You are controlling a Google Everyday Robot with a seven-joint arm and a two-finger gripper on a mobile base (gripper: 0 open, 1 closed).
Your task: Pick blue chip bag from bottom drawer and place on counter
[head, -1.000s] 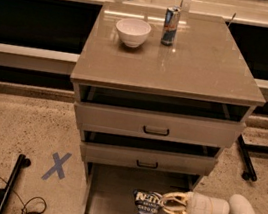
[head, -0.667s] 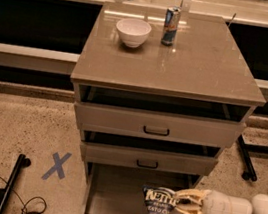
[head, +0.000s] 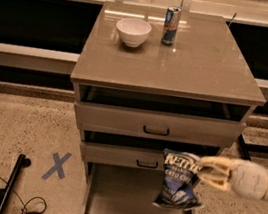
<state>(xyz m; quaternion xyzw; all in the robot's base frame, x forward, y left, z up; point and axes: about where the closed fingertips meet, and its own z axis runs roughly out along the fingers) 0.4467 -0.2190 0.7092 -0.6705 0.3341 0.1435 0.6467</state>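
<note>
The blue chip bag (head: 178, 182) is dark blue foil with white lettering. It hangs in the air above the open bottom drawer (head: 129, 199), in front of the middle drawer. My gripper (head: 204, 171) comes in from the right and is shut on the bag's upper right edge. The counter (head: 191, 62) is the glossy grey-brown top of the cabinet, above and behind the bag.
A white bowl (head: 133, 31) and a slim blue-silver can (head: 172, 18) stand at the back of the counter. The two upper drawers (head: 156, 125) are slightly pulled out. A blue tape X (head: 57, 166) marks the floor left of the cabinet, near a black stand leg (head: 10, 185).
The gripper has lifted the chip bag up out of the bottom drawer, and it now hangs level with the middle drawer front.
</note>
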